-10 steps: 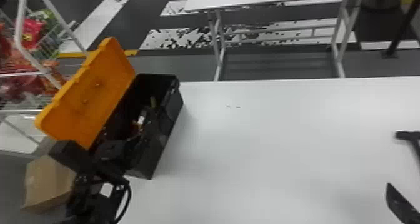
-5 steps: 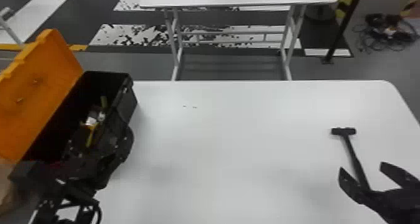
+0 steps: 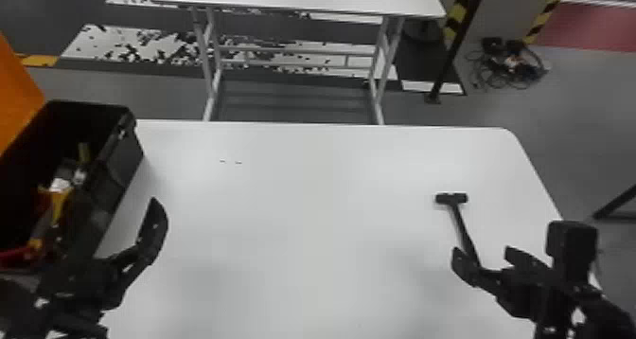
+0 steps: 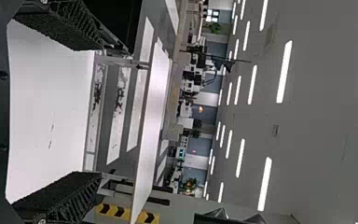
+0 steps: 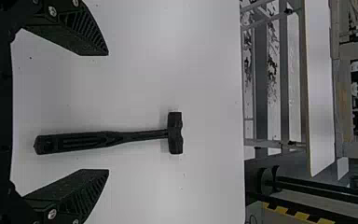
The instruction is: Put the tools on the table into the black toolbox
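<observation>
- hammer (image 5: 98, 139) long axis runs out from right gripper (image 5: 107, 112), head (image 5: 175, 133) farthest
- right gripper nearer hammer, jaws parted astride its line, empty
- left gripper (image 4: 102, 111) well off hammer, jaws spread, empty

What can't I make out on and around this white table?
- Orange lid: cut off by head view's left edge.
- Black toolbox, near side: head view, hidden behind the left gripper.
- Box floor: head view, hidden by shadow and jumbled tools.
- Small dark marks on tabletop: head view, too small to identify.
</observation>
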Motion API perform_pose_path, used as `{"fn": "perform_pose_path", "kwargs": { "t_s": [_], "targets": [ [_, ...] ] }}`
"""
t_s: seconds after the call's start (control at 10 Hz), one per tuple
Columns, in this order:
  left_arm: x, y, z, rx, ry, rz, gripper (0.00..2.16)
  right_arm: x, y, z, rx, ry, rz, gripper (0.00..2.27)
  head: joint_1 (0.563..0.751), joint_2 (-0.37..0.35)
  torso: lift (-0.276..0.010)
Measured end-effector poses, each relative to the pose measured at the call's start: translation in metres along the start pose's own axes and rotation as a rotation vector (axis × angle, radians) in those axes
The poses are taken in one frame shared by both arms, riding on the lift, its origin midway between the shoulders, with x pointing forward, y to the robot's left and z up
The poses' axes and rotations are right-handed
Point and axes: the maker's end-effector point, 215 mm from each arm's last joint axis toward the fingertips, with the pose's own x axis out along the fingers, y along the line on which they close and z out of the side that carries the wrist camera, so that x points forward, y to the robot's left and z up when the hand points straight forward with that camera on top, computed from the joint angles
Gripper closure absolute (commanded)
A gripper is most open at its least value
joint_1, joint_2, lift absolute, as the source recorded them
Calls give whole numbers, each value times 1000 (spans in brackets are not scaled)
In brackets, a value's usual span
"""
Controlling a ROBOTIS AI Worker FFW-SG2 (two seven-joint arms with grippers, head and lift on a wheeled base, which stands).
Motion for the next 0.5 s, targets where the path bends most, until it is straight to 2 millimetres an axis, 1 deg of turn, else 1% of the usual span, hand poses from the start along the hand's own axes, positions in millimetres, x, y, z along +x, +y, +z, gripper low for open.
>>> {"fn": "perform_pose_path", "kwargs": {
  "t_s": [0.2,0.5],
  "targets": [
    [-1,-8,-3,2,-2,-14,26,11,-7,-3,21,25,-17,124,695,-117,-75],
    [-2,-14,-6,2,5,-27,26,30,-15,-10,42,55,-34,124,695,-136,-75]
  ]
}}
